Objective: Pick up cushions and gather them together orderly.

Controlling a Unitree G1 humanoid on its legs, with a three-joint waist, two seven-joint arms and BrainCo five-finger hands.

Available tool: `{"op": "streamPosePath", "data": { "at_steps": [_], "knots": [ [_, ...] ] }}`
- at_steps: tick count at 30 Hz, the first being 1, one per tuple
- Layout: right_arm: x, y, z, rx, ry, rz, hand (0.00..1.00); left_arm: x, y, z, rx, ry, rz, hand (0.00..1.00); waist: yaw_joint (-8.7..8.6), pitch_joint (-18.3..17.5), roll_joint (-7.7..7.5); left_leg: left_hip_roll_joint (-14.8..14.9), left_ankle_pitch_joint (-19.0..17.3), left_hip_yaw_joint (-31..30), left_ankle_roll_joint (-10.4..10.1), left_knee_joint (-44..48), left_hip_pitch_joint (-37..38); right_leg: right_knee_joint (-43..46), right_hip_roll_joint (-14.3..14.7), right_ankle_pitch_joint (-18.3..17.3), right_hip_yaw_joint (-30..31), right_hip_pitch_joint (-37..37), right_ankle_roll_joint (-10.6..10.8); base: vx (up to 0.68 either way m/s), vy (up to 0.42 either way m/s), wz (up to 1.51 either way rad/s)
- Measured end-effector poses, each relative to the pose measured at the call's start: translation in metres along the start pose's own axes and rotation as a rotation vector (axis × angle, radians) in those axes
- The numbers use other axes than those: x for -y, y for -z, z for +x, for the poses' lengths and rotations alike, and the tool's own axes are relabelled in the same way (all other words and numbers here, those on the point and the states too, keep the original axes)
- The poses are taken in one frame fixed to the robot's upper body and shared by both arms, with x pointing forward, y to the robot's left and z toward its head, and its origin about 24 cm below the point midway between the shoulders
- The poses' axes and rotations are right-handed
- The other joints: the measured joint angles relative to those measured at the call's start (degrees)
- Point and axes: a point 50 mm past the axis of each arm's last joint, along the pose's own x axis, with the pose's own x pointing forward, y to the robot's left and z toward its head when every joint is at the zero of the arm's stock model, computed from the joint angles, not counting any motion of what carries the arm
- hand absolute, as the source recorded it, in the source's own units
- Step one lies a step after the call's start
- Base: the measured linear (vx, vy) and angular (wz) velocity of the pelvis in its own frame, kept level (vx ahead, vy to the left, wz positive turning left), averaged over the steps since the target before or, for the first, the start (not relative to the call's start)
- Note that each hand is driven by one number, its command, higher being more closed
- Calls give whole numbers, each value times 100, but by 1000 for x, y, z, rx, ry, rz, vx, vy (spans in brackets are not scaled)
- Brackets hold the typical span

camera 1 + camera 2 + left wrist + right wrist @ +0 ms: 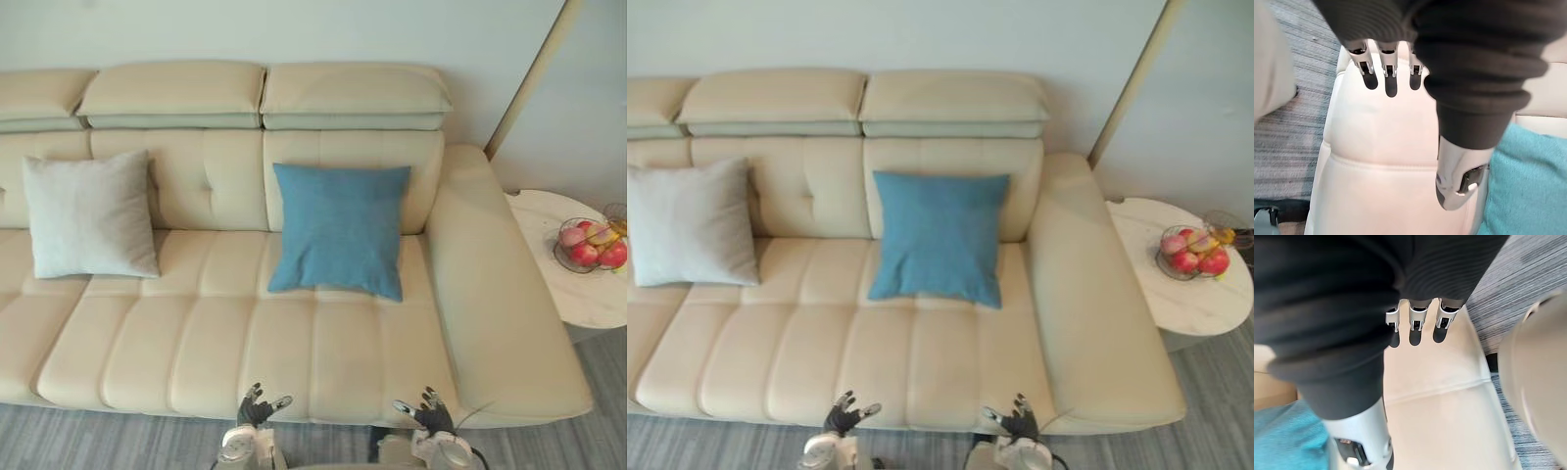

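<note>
1. A cream sofa (pixel 294 352) stretches across the scene.
2. A round white desk (pixel 549 230) stands just beside the sofa's right arm.
3. A blue cushion (pixel 339 230) leans upright against the backrest, right of centre.
4. A grey cushion (pixel 88 215) leans against the backrest, well apart to the left.
5. A wire fruit bowl (pixel 559 252) sits on the desk.
6. The left robot hand (pixel 257 408) and right robot hand (pixel 428 413) hover at the seat's front edge, fingers spread, holding nothing.

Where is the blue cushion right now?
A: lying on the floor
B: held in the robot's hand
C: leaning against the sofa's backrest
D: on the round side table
C: the blue cushion stands on the seat of the sofa, propped upright against its backrest.
</note>
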Motion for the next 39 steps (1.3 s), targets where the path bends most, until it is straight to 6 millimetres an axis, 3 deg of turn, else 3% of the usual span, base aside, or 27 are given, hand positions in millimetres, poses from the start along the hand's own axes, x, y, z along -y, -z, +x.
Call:
{"op": "streamPosePath", "data": {
  "at_steps": [1, 2, 5, 7, 8, 9, 10, 11, 12, 13, 14, 15, 19, 24, 27, 31, 37, 38, 39],
  "knots": [
    [-2, 0, 1, -13, -4, -6, 0, -7, -5, 2, 13, -2, 37, 0, -25, -8, -147, -162, 121, 5, 189, -202, 2, -113, -107, 150, 25, -44, 18, -158, 147, 2],
    [-2, -4, 3, -3, -4, -23, 0, -12, -5, 3, 8, -7, 61, 0, -31, 39, -213, -278, 154, 4, 248, -197, -31, -219, -198, 244, 38, -43, 70, -165, 133, -1],
    [-4, -11, 6, 14, -3, -42, 0, -19, -5, 3, 5, -26, 79, 0, -28, 142, -295, -423, 133, 77, 353, -20, -251, -321, -292, 260, 182, -230, 54, -228, 115, -16],
    [-6, -13, 7, 9, -6, -67, 0, -21, 2, 2, -27, -30, 106, 0, -16, 201, -238, -300, 61, 173, 501, 110, -383, -419, -199, -89, 104, -263, -446, -177, 64, -33],
    [-8, -16, 8, 20, -12, -73, 0, -20, 2, 2, -30, -28, 104, 0, 14, 226, -167, -182, 66, 259, 587, 30, -359, -293, -136, -164, 76, -261, -521, -198, 31, -40],
    [-11, -17, 8, 23, -22, -79, 0, -20, 2, 2, -29, -33, 103, 0, 49, 319, -66, -15, 104, 389, 624, -42, -242, 589, -84, -311, 0, -415, -467, -130, 17, -33],
    [-11, -12, 6, 11, -21, -80, 0, -24, 4, 1, -39, -47, 97, 0, 58, 295, -126, 28, 176, 435, 642, -135, -124, 1635, -39, -545, -22, -440, -404, -106, 36, -22],
    [-10, -10, 5, 6, -20, -79, 0, -25, 5, 0, -40, -52, 95, 0, 72, 285, -144, 30, 193, 439, 642, -171, -123, 1888, -21, -642, -16, -412, -385, -42, -21, -10],
    [-9, -1, 2, -17, -18, -75, 0, -29, 6, 0, -41, -65, 92, 0, 108, 184, -284, 21, 251, 458, 635, -264, -36, 2553, 110, -1064, 31, -156, -194, -34, -56, -2],
    [-9, 1, 1, -22, -18, -73, 0, -30, 6, -1, -42, -67, 93, 0, 109, 166, -312, 13, 261, 456, 621, -282, -31, 2570, 139, -1148, 34, -77, -162, 5, -99, -5],
    [-11, 6, -1, -38, -19, -69, 0, -33, 6, -1, -42, -77, 87, 0, 121, 78, -428, -63, 298, 430, 557, -336, -44, 2122, 197, -1473, 34, 282, -54, 47, -113, -14],
    [-11, 8, -1, -50, -19, -66, 0, -35, 4, 0, -40, -90, 73, 0, 138, -12, -548, -138, 395, 429, 478, -440, -137, 1473, 252, -1579, 52, 432, -72, 47, -92, -18],
    [-4, 11, 2, -82, -4, -80, 0, -20, -4, 5, -20, -52, 67, 0, 129, 3, -343, -188, 824, 299, 375, -922, -190, 423, 491, -1364, 125, 658, -223, 51, -75, -16],
    [4, 21, -3, -113, 16, -66, 0, -17, -8, 6, -9, -36, 97, 0, 107, -2, -323, -195, 900, 101, 352, -1175, 160, 43, 574, -1225, 23, 1103, -254, 48, -29, 8],
    [4, 18, -1, -104, 21, -34, 0, -16, -10, 7, -5, -29, 106, 0, 98, -5, -322, -258, 1158, 21, 402, -1472, 192, -189, 570, -1016, 8, 1153, -283, -13, 15, 4],
    [7, 20, -2, -110, 34, -16, 0, -20, 3, 4, -54, -38, 113, 0, 92, 15, -293, -341, 1282, -7, 436, -1755, 471, -394, 531, -928, -20, 1387, -248, -58, 40, 6],
    [9, 22, -3, -116, 38, -13, 0, -25, 15, -1, -91, -46, 124, 0, 72, 77, -168, -442, 1816, -153, 483, -2582, 803, -430, 512, -911, -94, 1384, -197, -135, 30, 12],
    [9, 21, -3, -115, 40, -14, 0, -25, 17, -2, -95, -47, 127, 0, 66, 74, -159, -444, 1832, -162, 475, -2602, 807, -428, 513, -910, -99, 1384, -197, -81, 20, 2],
    [7, 17, -1, -106, 38, -17, 0, -37, 27, -7, -138, -71, 148, 0, 25, 87, -170, -540, 1615, -314, 416, -2605, 1151, -667, 490, -980, 44, 1820, -105, 0, 0, 0]
  ]
}}
